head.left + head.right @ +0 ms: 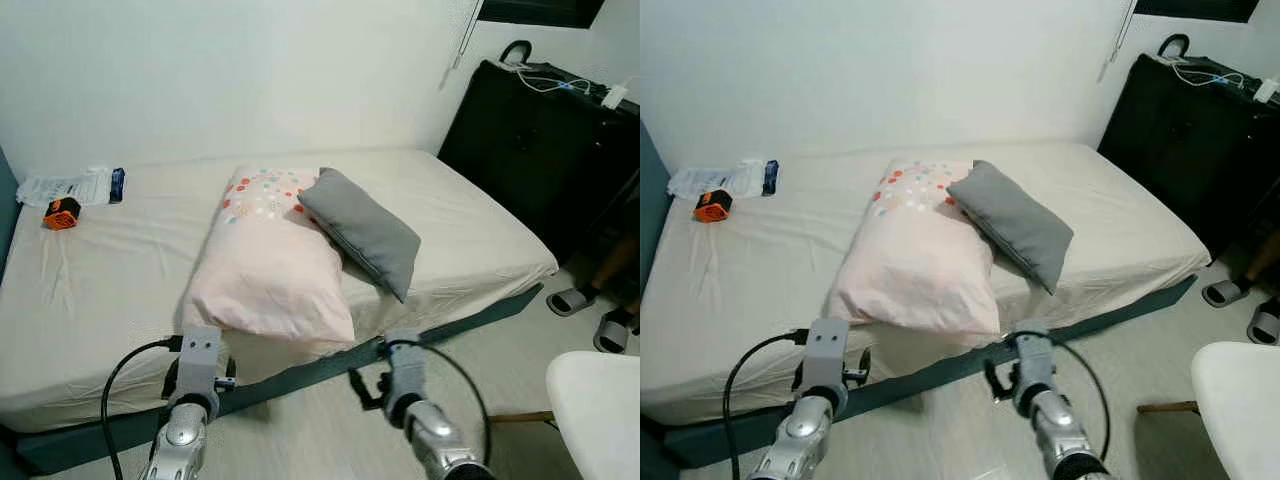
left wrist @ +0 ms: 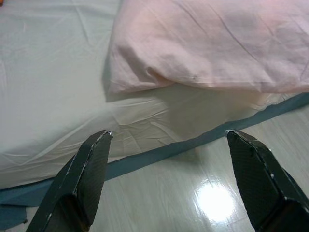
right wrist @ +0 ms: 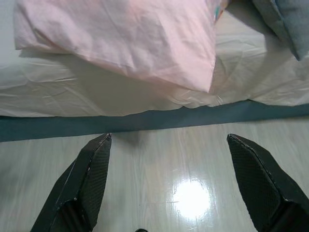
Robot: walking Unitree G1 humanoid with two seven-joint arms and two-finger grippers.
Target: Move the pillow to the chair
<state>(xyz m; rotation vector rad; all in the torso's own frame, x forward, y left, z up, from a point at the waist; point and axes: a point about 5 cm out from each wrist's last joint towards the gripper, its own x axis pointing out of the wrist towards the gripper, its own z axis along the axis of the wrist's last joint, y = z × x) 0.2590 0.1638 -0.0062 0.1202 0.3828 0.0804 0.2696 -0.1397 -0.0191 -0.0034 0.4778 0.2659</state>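
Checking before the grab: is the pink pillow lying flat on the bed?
Mostly flat on the bed; the pink pillow has a grey pillow resting on its far corner.

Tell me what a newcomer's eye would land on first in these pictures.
First, the big pink pillow lying across the near middle of the bed, with a smaller grey pillow leaning on its far right corner. Next, the left gripper and right gripper, both open, raised over the floor just short of the bed's edge. A white chair sits at the near right.
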